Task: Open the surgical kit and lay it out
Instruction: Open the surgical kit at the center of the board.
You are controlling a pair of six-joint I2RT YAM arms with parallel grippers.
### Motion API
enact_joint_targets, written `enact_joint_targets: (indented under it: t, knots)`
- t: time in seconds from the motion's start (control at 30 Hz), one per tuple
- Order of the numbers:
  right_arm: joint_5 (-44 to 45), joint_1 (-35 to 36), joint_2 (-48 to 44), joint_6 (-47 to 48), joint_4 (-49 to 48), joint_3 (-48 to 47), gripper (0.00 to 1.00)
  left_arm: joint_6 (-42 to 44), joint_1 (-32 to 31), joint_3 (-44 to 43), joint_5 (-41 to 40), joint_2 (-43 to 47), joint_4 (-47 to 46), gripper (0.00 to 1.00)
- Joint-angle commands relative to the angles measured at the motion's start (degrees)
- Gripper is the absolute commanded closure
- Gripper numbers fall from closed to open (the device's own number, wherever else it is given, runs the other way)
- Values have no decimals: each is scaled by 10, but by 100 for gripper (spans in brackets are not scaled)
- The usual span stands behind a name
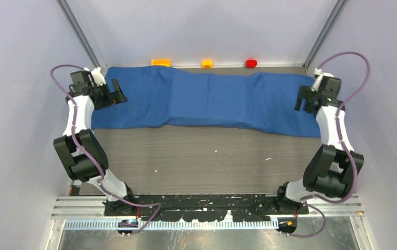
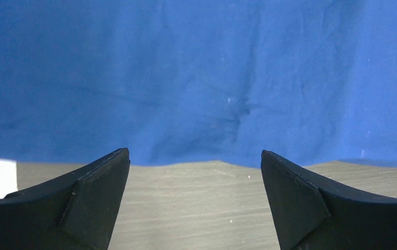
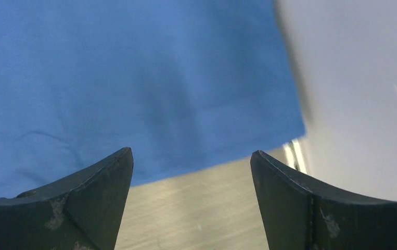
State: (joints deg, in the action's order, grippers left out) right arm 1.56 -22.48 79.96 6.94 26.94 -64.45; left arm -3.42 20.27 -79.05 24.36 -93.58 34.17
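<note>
I'm standing in what is looking like a robotics lab test cell: plain pale walls (image 1: 201, 26) and slanting metal struts (image 1: 79, 31) are boxing in a grey wood-grain table (image 1: 201, 156). At its near edge the left arm (image 1: 81, 151) and the right arm (image 1: 331, 166), both white and black, are standing bolted to a black plate (image 1: 206, 200) beside an aluminium rail (image 1: 206, 211). Purple cables (image 1: 61, 73) are looping loose off both, and a blue cloth (image 1: 212, 99) is lying across the far side with an orange block (image 1: 161, 62), a yellow block (image 1: 207, 63) and a red block (image 1: 251, 63) sitting in a row behind it.
</note>
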Motion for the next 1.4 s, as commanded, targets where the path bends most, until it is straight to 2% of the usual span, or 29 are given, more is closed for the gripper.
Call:
enact_joint_targets:
  t: [0.0,0.1,0.23,0.33,0.43,0.57,0.67,0.83,0.97,1.07,1.17,1.3,1.37]
  knots:
    - [-18,110,74,14,-29,-89,12,31,-49,-53,-4,-43,-27,0]
    - [4,158,159,2,-29,-153,13,13,-89,-94,-11,-92,-45,0]
    - [-48,183,270,-52,-1,-276,14,-73,-111,-187,2,-183,-68,3]
    - [-78,197,333,-84,20,-348,16,-118,-135,-285,11,-266,-74,7]
    - [-98,204,362,-104,43,-396,17,-133,-166,-424,-24,-363,-49,7]
    - [-102,206,350,-106,43,-384,17,-206,-194,-583,-78,-474,10,7]
    - [-103,206,335,-104,41,-367,17,-263,-197,-647,-94,-531,27,10]
    - [-112,206,310,-106,38,-341,18,-354,-216,-651,-77,-565,12,13]
    - [-124,206,295,-112,27,-311,18,-378,-225,-648,-87,-581,16,16]
    - [-133,206,294,-113,25,-301,18,-395,-229,-644,-88,-591,10,24]
    - [-133,206,295,-113,24,-296,18,-413,-230,-636,-73,-598,-10,38]
    - [-134,206,298,-111,27,-293,18,-427,-229,-631,-41,-603,-42,59]
    - [-134,206,300,-109,31,-294,18,-430,-228,-632,-21,-605,-54,73]
